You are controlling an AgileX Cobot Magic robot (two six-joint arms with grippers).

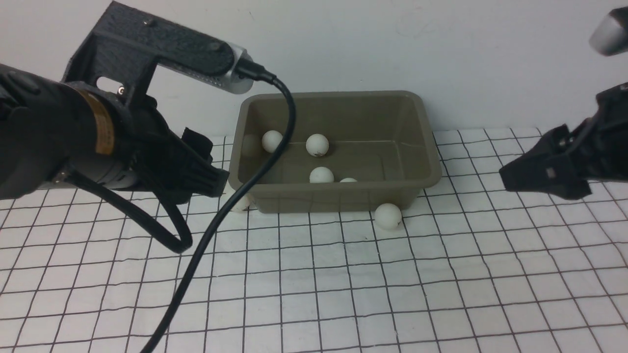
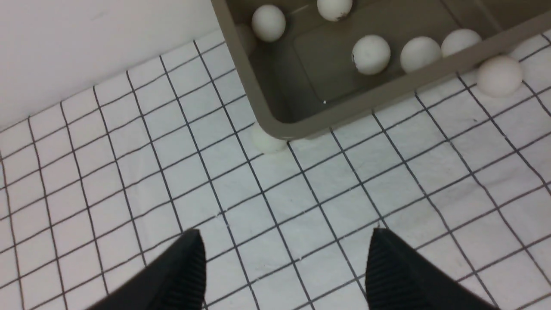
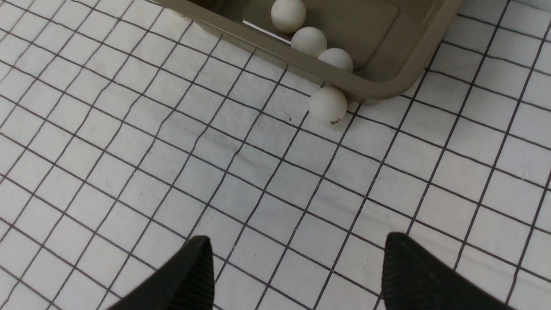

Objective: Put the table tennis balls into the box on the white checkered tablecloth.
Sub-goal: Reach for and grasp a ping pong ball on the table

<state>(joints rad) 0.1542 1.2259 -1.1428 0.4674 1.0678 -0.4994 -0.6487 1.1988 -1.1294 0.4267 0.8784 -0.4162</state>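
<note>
The olive-grey box (image 1: 338,200) stands at the back of the white checkered tablecloth (image 1: 343,284) with several table tennis balls (image 1: 317,145) inside. One ball (image 1: 388,216) lies on the cloth against the box's front wall. Another ball (image 1: 239,201) sits at the box's front left corner, partly behind a cable. My left gripper (image 2: 286,232) hangs open above the cloth to the left of that corner ball (image 2: 267,142), nothing between its fingers. My right gripper (image 3: 297,237) is open and empty too, raised to the right of the box, with the front ball (image 3: 328,105) ahead of it.
A white wall rises directly behind the box (image 2: 258,107). The left wrist camera's black cable (image 1: 255,176) droops across the box's left front corner and down over the cloth.
</note>
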